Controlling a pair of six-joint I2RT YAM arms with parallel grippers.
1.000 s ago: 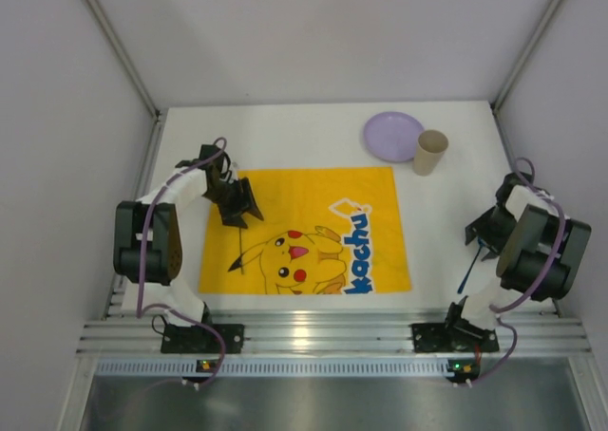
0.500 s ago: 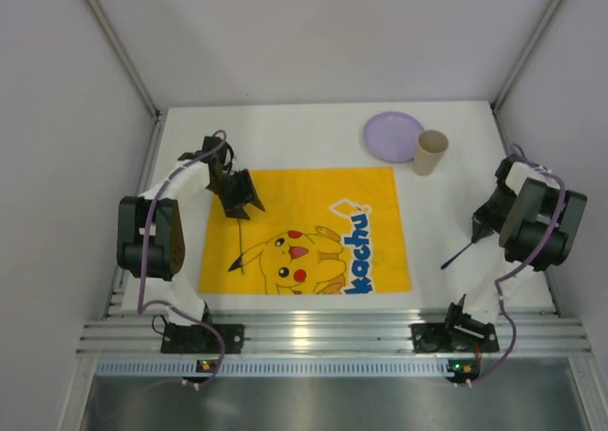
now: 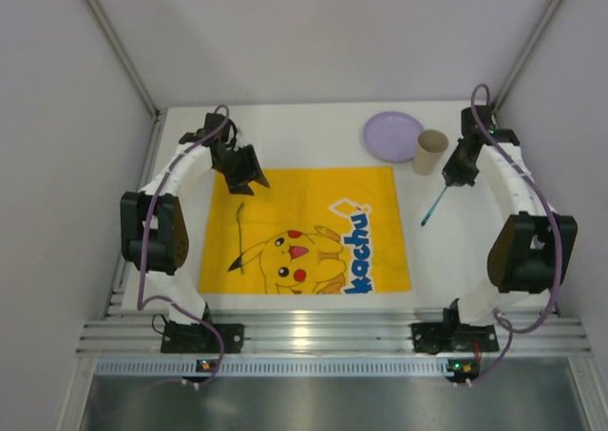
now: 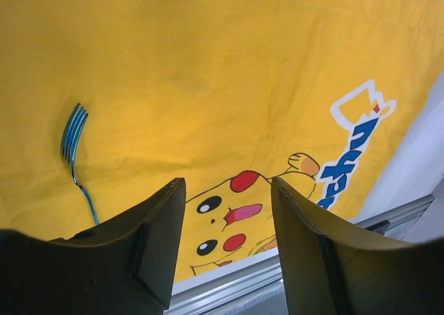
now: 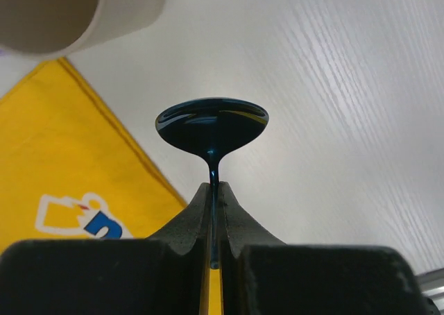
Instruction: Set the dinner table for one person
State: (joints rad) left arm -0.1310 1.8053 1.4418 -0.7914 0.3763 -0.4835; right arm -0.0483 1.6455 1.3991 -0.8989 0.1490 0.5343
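Top external: white dinner table (image 3: pixel 313 132), grey walls (image 3: pixel 332 32); left gripper (image 3: pixel 249 170) parted, empty; right gripper (image 3: pixel 455 179) clamps blue spoon (image 3: pixel 434 206).

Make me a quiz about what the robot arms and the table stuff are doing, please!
1. True or false: the right gripper is shut on the blue spoon.
2. Seen from above, which stands nearer that gripper: the purple plate or the tan cup?
3. Where does the fork lie? A) on the purple plate B) on the yellow mat C) in the tan cup

Key: 1 true; 2 the tan cup; 3 B.
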